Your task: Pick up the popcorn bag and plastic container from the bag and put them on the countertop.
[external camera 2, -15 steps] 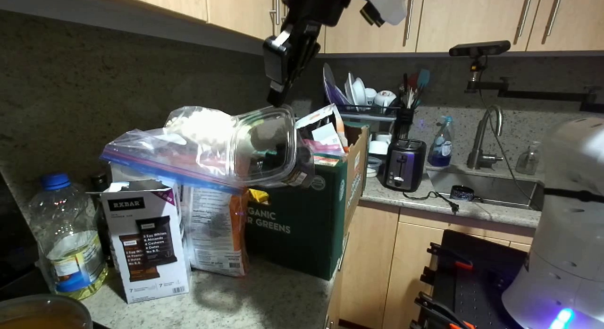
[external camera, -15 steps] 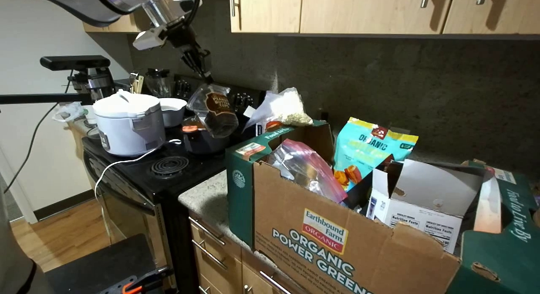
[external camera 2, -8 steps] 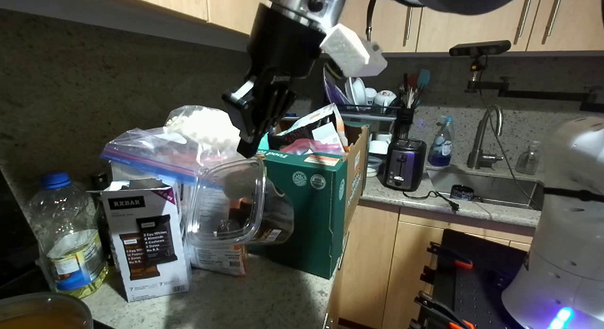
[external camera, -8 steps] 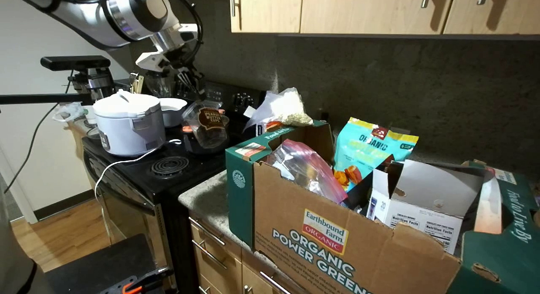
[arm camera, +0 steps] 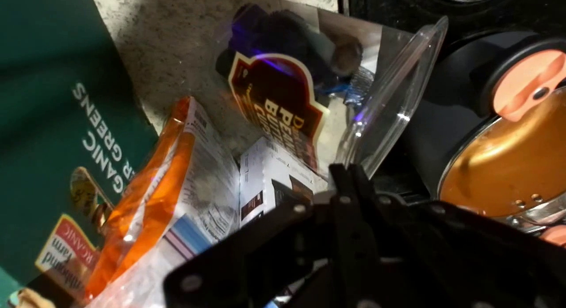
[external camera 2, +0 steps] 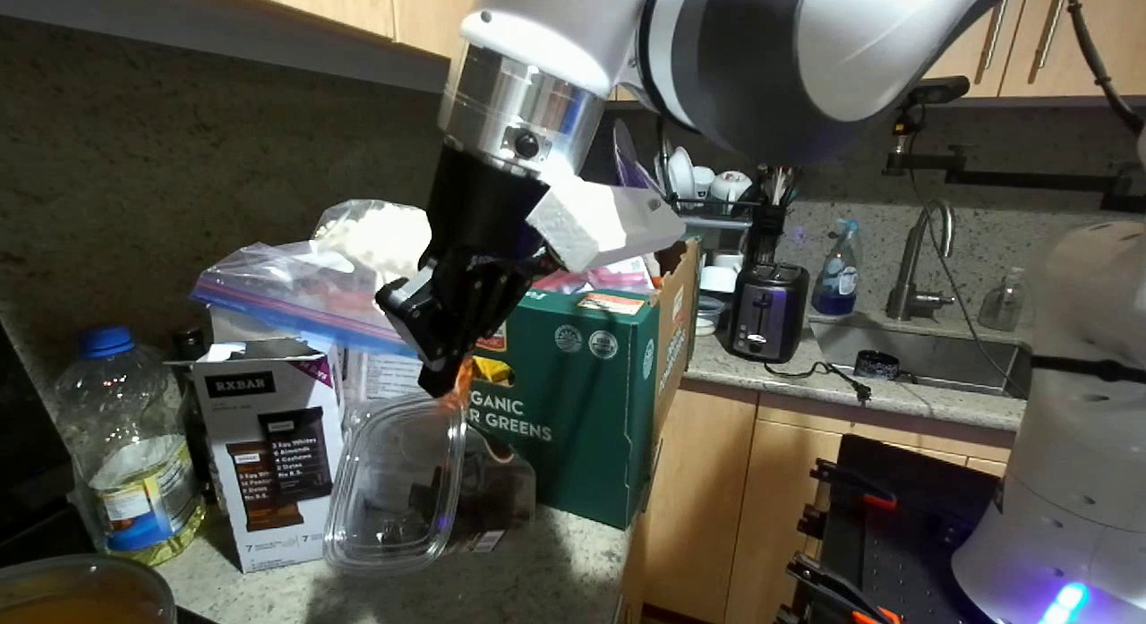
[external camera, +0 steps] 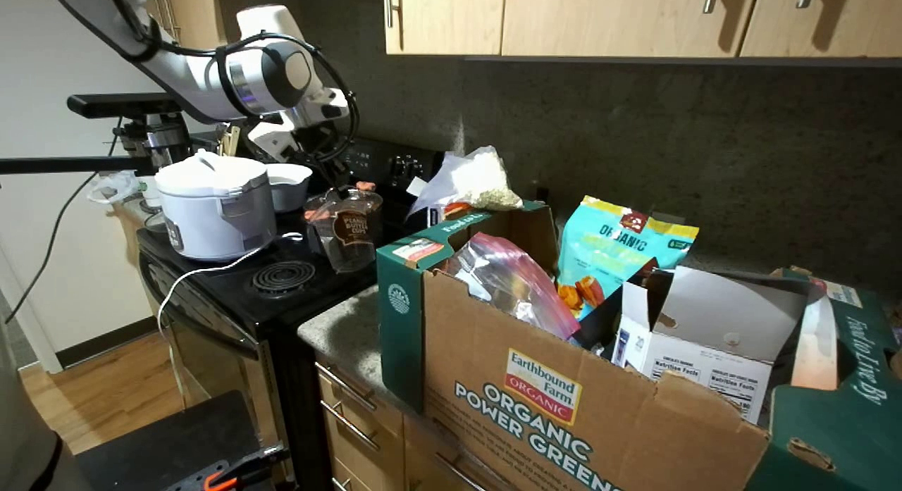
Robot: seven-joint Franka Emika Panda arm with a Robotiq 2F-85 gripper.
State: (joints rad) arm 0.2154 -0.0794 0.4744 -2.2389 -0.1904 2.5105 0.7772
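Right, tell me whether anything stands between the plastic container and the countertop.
Nothing visible does. The plastic container, pinched at its rim by the end effector, is over the countertop; the RXBAR carton stands close by, beside the path down. Whether the container touches the surface is unclear.

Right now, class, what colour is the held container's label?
Dark brown, cream-edged; the label shows best in the wrist view.
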